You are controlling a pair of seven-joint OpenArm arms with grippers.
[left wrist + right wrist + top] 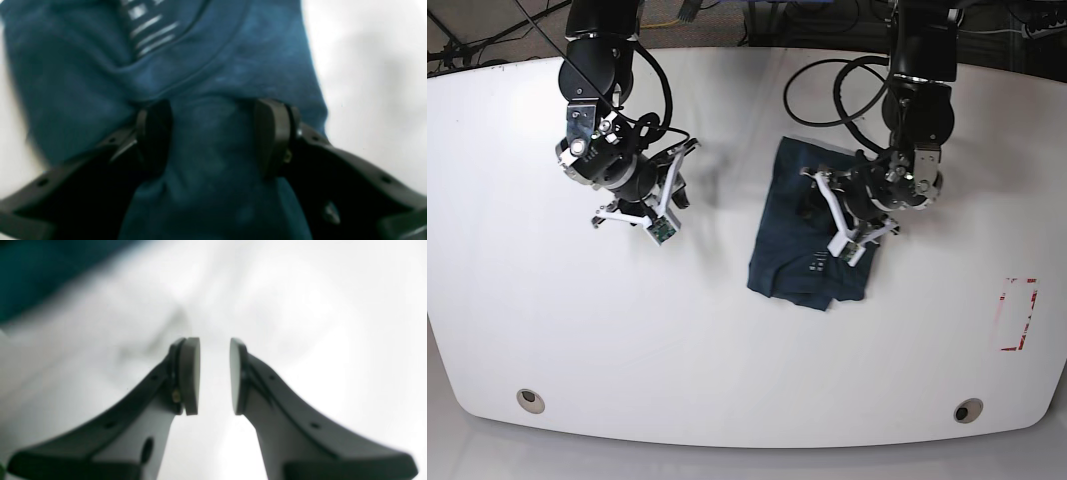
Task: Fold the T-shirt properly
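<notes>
On the base view's left, the right pincer hangs over bare white desk, well apart from the shirt. Its pads stand a narrow gap apart with nothing between them. In the right wrist view only a dark corner of cloth shows far off at the upper left; all around the tips the desk is open.

The shirt lies folded into a compact dark bundle right of the desk's middle, its long edges running up and down the base view and its lower edge ragged. A small white print sits near the lower end.

The left pincer is over the shirt's upper part, near its right edge. In the left wrist view the left pincer has its pads spread, with cloth in view across the gap; whether they press any of it cannot be told. Bare desk shows just beyond the cloth's edge on the right. A red-marked rectangle lies well apart, near the desk's right rim.
</notes>
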